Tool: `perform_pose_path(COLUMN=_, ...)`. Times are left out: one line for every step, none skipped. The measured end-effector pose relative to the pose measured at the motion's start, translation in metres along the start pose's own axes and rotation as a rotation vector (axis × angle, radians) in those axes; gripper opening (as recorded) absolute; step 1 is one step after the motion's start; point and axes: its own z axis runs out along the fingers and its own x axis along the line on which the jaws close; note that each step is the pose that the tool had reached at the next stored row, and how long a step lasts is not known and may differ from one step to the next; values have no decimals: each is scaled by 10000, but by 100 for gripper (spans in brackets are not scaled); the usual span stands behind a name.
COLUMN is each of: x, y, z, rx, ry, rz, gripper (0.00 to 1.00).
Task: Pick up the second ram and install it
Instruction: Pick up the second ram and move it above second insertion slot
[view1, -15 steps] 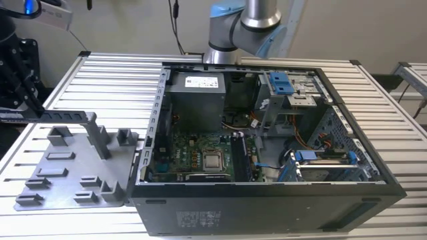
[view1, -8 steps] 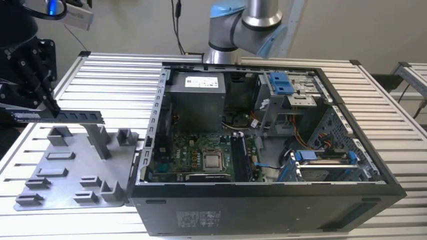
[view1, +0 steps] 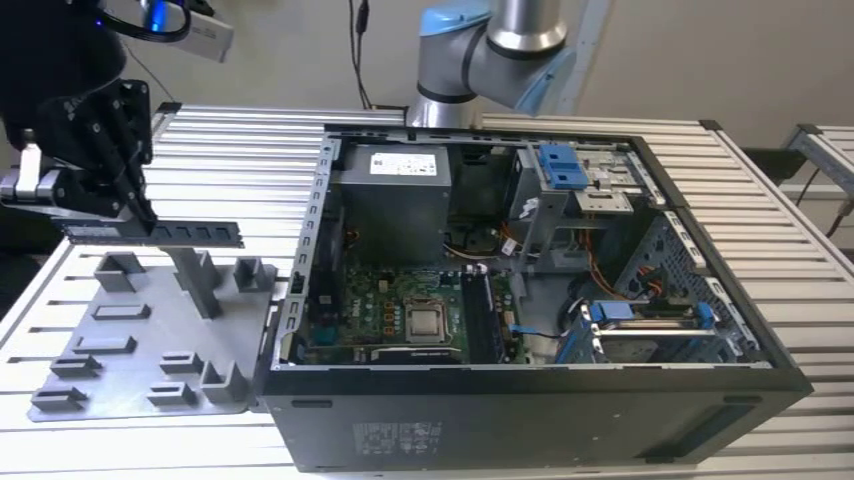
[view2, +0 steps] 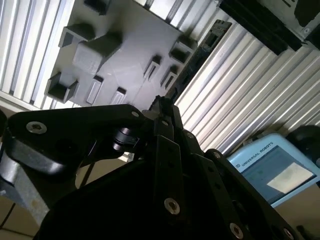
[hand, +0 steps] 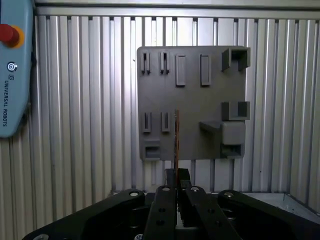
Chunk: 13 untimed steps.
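My gripper (view1: 138, 218) hangs above the grey tray (view1: 134, 340) at the exterior view's left, shut on the second ram (view1: 180, 233). The ram is a long, dark, flat stick held level, clear of the tray's posts. In the first wrist view the ram (hand: 176, 137) appears edge-on as a thin bar running out from the gripper (hand: 176, 176) over the tray (hand: 200, 105). In the second wrist view the ram (view2: 200, 55) stretches away from the gripper (view2: 162, 104) past the tray (view2: 125, 55).
An open computer case (view1: 747, 330) lies on the slatted table to the exterior view's right of the tray, with its motherboard (view1: 387, 310) exposed. The arm's base (view1: 487, 40) stands behind the case. A teach pendant (hand: 14, 70) lies on the table beside the tray.
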Motion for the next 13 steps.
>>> perform_pose_path(x=-1, y=-33, z=-1, rx=0, ry=0, rz=-1, gripper=14)
perform_pose_path(x=-1, y=-67, z=-2, rx=-1, ry=0, rz=-2, gripper=14)
perform_pose_path(x=-1, y=-98, z=-3, rx=-1, ry=0, rz=-3, gripper=14)
perform_pose_path(x=-1, y=-126, z=-4, rx=-1, ry=0, rz=-5, gripper=14)
perform_pose_path(x=-2, y=-153, z=-5, rx=-1, ry=0, rz=-8, gripper=14)
perform_pose_path(x=-2, y=-178, z=-6, rx=-1, ry=1, rz=-11, gripper=14)
perform_pose_path(x=-2, y=-202, z=-6, rx=-1, ry=1, rz=-15, gripper=14)
perform_pose_path(x=-3, y=-230, z=-7, rx=-1, ry=1, rz=-18, gripper=14)
perform_pose_path(x=-3, y=-260, z=-8, rx=-1, ry=0, rz=-20, gripper=14)
perform_pose_path(x=-4, y=-288, z=-9, rx=-2, ry=0, rz=-22, gripper=14)
perform_pose_path(x=-4, y=-315, z=-10, rx=-3, ry=2, rz=-24, gripper=14)
perform_pose_path(x=-4, y=-340, z=-11, rx=-3, ry=1, rz=-26, gripper=14)
perform_pose_path(x=-4, y=-365, z=-11, rx=-3, ry=1, rz=-28, gripper=14)
